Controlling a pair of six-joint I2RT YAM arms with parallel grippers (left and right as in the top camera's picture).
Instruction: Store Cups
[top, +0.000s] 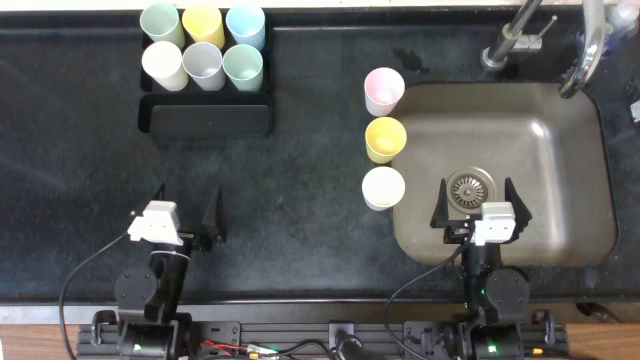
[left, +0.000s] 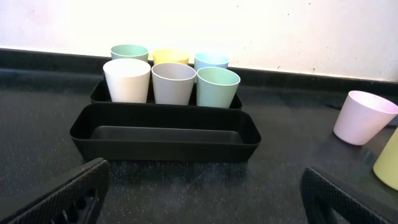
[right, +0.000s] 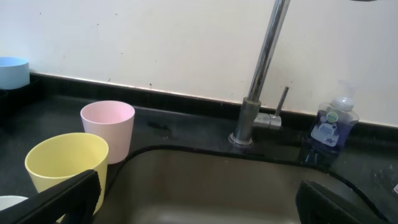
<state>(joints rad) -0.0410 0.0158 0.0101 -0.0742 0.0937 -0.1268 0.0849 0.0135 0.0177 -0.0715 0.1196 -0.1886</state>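
Note:
Three cups stand in a column on the counter by the sink's left rim: a pink cup (top: 383, 90) (left: 363, 116) (right: 109, 127), a yellow cup (top: 385, 139) (right: 67, 165) and a white cup (top: 383, 187). A black tray (top: 205, 120) (left: 165, 134) holds several cups (top: 203, 60) (left: 173, 81) in its far part; its near compartment is empty. My left gripper (top: 187, 212) (left: 202, 190) is open low over the counter, well short of the tray. My right gripper (top: 475, 200) (right: 199, 202) is open over the sink, right of the white cup.
The steel sink (top: 540, 110) with its drain (top: 470, 187) fills the right side. A tap (top: 520, 35) (right: 258, 81) rises behind it, with a soap bottle (right: 333, 124) on the back ledge. Dark counter (top: 300, 210) lies between tray and loose cups.

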